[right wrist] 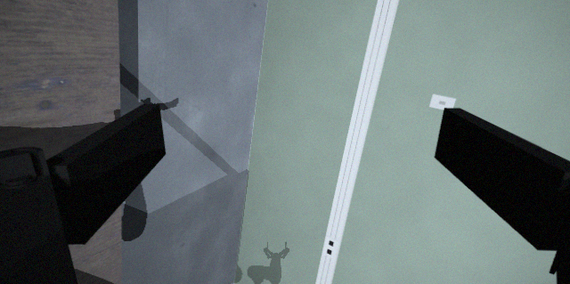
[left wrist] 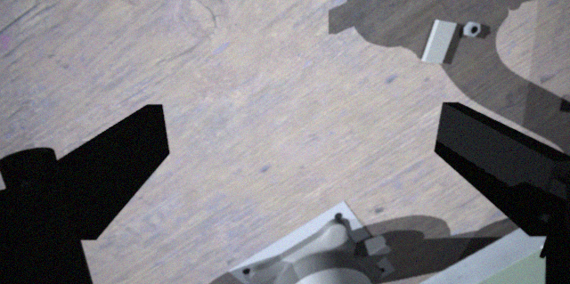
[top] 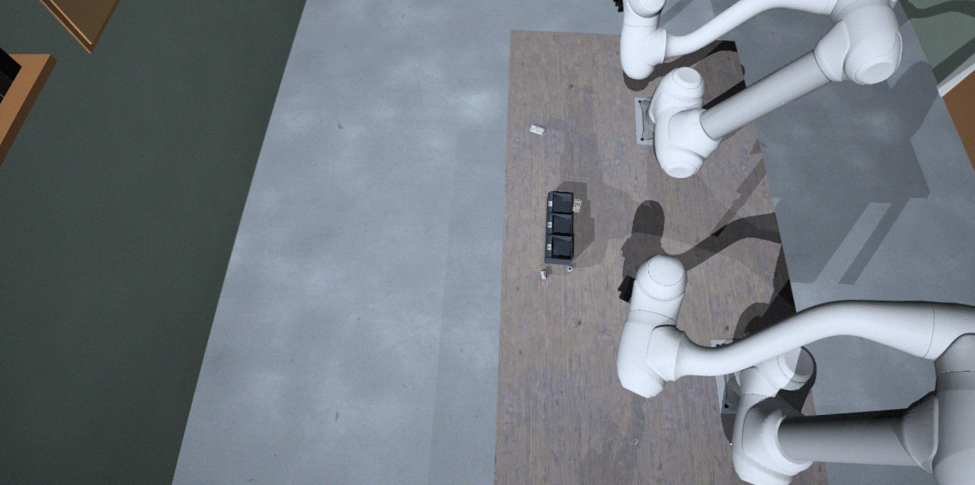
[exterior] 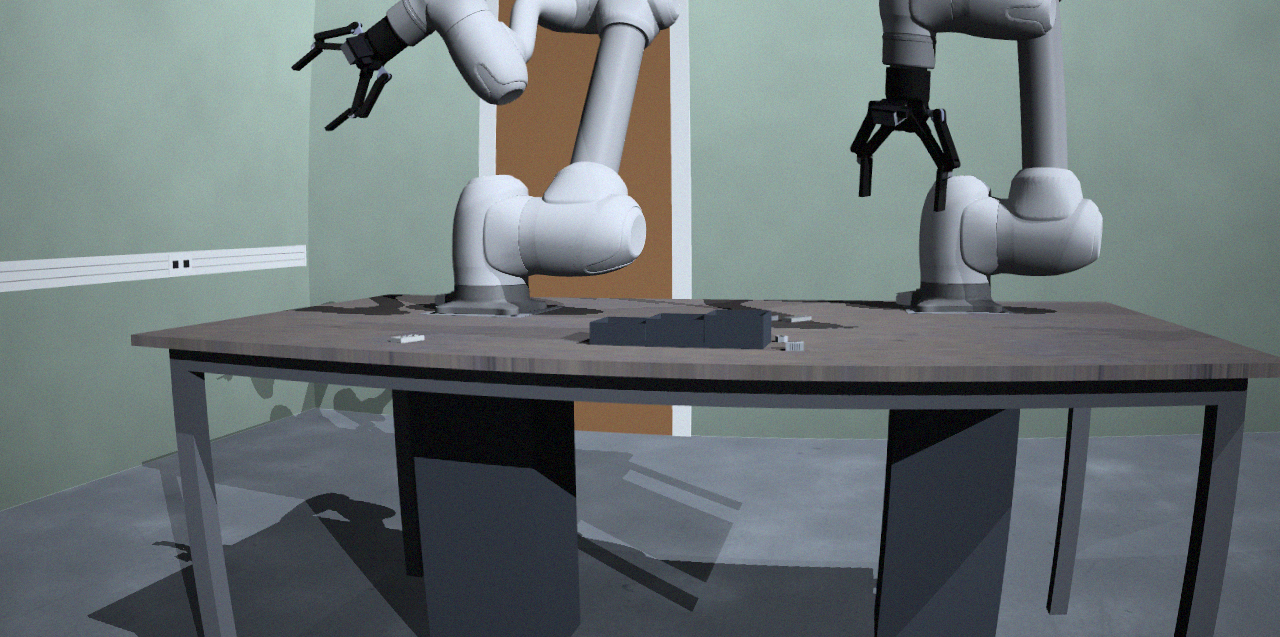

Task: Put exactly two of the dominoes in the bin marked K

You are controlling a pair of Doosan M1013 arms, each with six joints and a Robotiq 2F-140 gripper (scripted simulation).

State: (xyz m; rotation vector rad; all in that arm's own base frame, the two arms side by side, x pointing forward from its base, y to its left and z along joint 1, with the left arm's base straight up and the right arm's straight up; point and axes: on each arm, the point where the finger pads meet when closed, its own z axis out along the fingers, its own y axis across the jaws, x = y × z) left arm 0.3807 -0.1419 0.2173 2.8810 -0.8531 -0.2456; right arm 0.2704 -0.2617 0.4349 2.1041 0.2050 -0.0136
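Where it lies flat, the domino [top: 537, 129] [exterior: 407, 338] looks white.
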